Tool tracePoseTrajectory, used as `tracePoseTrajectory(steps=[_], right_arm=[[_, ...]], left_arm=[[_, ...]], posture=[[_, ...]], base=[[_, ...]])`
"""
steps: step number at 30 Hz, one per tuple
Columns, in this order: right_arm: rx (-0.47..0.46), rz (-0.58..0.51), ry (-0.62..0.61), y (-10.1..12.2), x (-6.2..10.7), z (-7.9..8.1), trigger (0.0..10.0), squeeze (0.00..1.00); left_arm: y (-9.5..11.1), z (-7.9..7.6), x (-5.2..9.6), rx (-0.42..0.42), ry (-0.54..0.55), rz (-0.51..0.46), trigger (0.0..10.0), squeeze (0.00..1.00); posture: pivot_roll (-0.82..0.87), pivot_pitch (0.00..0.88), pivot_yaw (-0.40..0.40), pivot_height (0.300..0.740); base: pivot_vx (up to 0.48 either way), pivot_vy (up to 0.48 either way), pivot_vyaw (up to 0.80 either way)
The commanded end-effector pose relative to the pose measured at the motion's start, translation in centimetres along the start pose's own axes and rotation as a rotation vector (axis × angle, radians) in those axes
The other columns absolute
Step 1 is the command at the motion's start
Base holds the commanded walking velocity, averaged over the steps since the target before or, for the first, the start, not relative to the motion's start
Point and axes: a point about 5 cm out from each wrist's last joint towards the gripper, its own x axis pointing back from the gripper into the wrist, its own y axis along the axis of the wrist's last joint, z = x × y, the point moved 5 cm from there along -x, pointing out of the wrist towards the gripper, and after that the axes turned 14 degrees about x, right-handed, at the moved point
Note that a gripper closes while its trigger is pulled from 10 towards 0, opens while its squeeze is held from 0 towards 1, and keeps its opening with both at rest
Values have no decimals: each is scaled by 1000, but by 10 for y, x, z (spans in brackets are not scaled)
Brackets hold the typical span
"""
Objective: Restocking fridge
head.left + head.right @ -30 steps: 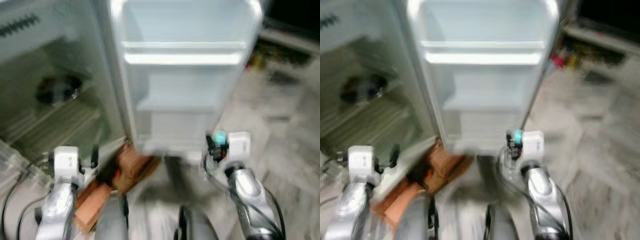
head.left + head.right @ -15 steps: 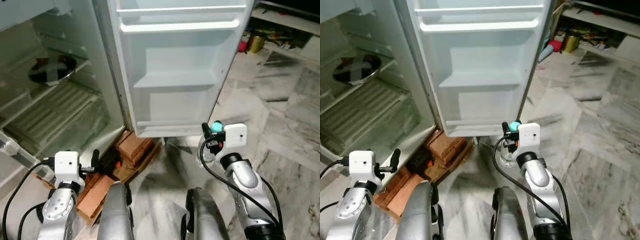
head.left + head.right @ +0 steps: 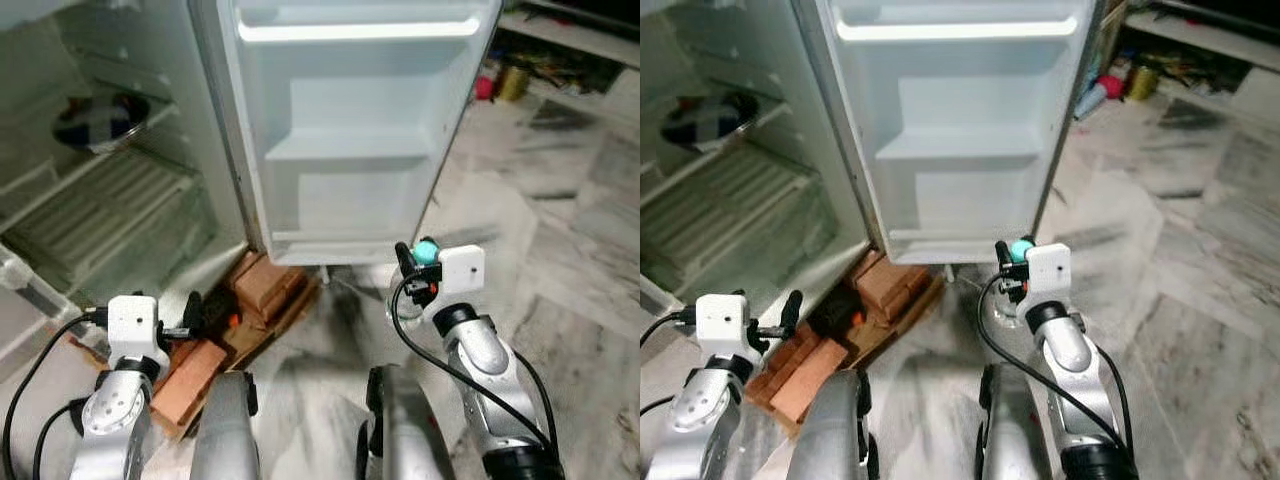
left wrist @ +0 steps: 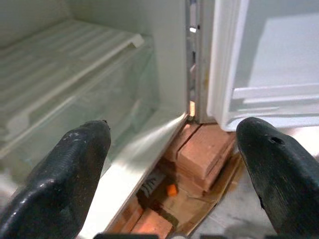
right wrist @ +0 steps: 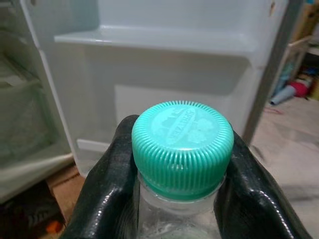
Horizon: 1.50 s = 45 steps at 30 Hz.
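One clear bottle (image 5: pixel 182 164) with a teal cap stood upright in the right hand (image 3: pixel 418 272), its fingers (image 5: pixel 107 189) clamped on the neck. Straight ahead, slightly left, lay the open fridge door's shelves (image 3: pixel 350 150). Nearer the fridge body, the left hand (image 4: pixel 169 164) gaped empty.

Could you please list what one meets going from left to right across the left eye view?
Steel bowl on the fridge shelf → left gripper → bricks under the fridge → open fridge door → right gripper holding the bottle.
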Motion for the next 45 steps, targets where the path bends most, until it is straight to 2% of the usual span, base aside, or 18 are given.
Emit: tracePoseTrajectory(steps=[1, 10, 26, 36, 45], right_arm=[[21, -33, -5, 7, -2, -4, 10000, 0], [21, -58, 2, 14, -7, -2, 10000, 0], [11, -55, 39, 10, -6, 5, 10000, 0], [14, -66, 55, 13, -7, 8, 10000, 0], [39, -107, 95, 23, -15, 19, 10000, 0]], left_arm=[[-2, -1, 1, 0, -6, 10, 10000, 0], [-2, -2, -1, 1, -11, 10, 10000, 0], [-5, -1, -2, -1, 1, 13, 10000, 0], [-2, 3, -1, -7, 12, 8, 10000, 0], [-1, 4, 3, -5, 12, 10, 10000, 0]], posture=[[-41, 120, 14, 615], [-41, 110, 12, 615], [-32, 99, -5, 615], [-27, 128, 3, 615], [-14, 146, 5, 615]], base=[[281, 0, 0], [328, 0, 0], [342, 0, 0], [24, 0, 0], [232, 0, 0]])
